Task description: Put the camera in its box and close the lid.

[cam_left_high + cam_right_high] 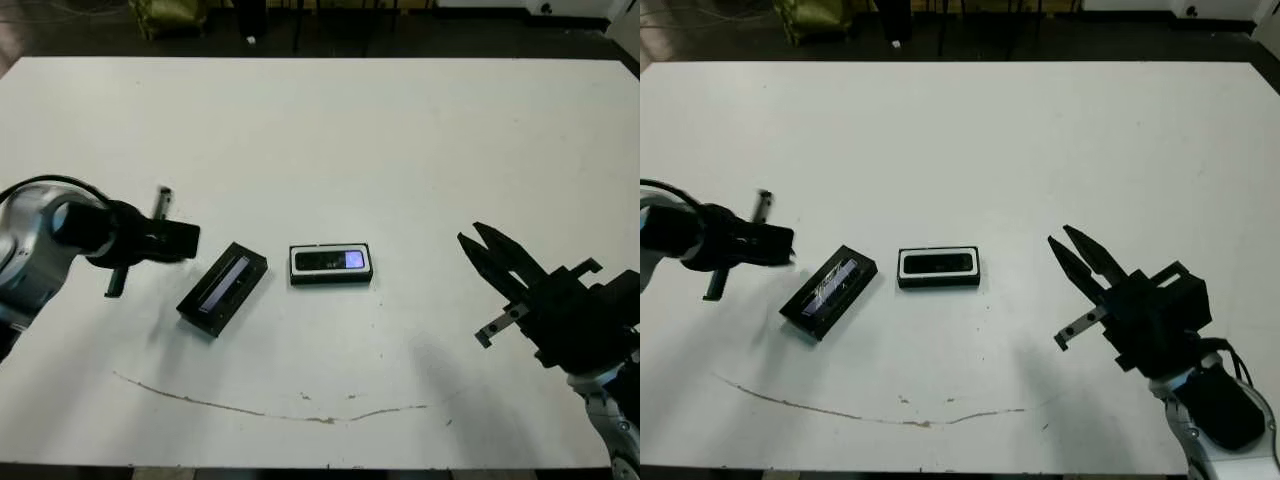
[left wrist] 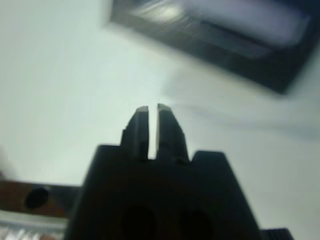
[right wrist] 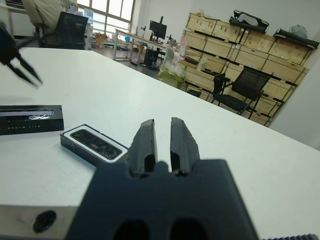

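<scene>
Boxed camera crosswise; lid diagonal.

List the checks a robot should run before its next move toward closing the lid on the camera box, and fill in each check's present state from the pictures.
1. Camera lying inside the box: ok.
2. Lid off the box, flat on the table beside it, apart from it: ok, ready to pick up.
3. Left gripper near the lid and holding nothing: ok; its fingers are almost together, so not ok for grasping yet.
4. Right gripper clear of the box: ok.
5. Lid lined up with the box: not ok, it lies at an angle.
6. Camera seated fully flush: cannot tell.
</scene>
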Controlling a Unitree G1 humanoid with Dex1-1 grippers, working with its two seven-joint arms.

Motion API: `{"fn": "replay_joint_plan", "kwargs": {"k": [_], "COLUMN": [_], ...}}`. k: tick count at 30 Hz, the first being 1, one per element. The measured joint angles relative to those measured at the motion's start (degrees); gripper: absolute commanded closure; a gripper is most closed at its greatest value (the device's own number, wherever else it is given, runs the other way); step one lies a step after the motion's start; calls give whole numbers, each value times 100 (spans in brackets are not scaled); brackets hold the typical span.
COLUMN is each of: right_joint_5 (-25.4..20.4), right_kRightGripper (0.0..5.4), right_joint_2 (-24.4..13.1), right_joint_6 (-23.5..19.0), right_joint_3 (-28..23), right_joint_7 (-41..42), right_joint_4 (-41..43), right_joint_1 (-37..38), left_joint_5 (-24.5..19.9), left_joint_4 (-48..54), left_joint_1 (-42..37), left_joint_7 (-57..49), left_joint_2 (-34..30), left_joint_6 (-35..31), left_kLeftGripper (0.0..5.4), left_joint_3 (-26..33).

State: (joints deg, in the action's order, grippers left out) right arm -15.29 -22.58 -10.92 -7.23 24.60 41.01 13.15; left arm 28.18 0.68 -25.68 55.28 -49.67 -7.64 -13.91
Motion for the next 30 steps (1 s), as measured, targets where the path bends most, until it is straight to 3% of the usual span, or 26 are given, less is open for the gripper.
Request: {"fn": "replay_joint_plan", "kwargs": {"k": [5, 9, 12, 17, 19, 21, 25, 30], "right_joint_5": [-65, -76, -183, -204, -218, -221, -220, -336], "right_kRightGripper": [537, 537, 537, 537, 540, 540, 540, 540], "right_joint_2": [-10, -49, -77, -88, -80, -54, -4, 55], "right_joint_6": [-244, -680, -929, -1070, -1065, -1062, -1053, -929], "right_joint_3": [-38, -68, -106, -99, -86, -62, -28, -30], "right_joint_7": [-68, -213, -260, -299, -299, -303, -317, -279], "right_joint_4": [168, 462, 563, 582, 577, 568, 558, 489], "right_joint_1": [99, 197, 216, 210, 213, 234, 297, 324], "left_joint_5": [-37, -1074, -2075, -4322, -5197, -5680, -5834, -5123], "left_joint_4": [706, 1550, 2660, 4100, 4498, 4878, 5405, 5205], "left_joint_1": [740, 1816, 2617, 3256, 3371, 3555, 4049, 4672], "left_joint_7": [-829, -1338, -1480, -1830, -2209, -2523, -2930, -2869], "left_joint_2": [21, 459, 1121, 2246, 2648, 2854, 3094, 3159], "left_joint_6": [-634, -566, -1020, -2499, -3162, -3448, -3235, -1928], "left_kLeftGripper": [540, 540, 540, 540, 517, 483, 388, 272], "left_joint_3": [854, 2075, 2886, 4037, 4357, 4464, 4277, 3561]}}
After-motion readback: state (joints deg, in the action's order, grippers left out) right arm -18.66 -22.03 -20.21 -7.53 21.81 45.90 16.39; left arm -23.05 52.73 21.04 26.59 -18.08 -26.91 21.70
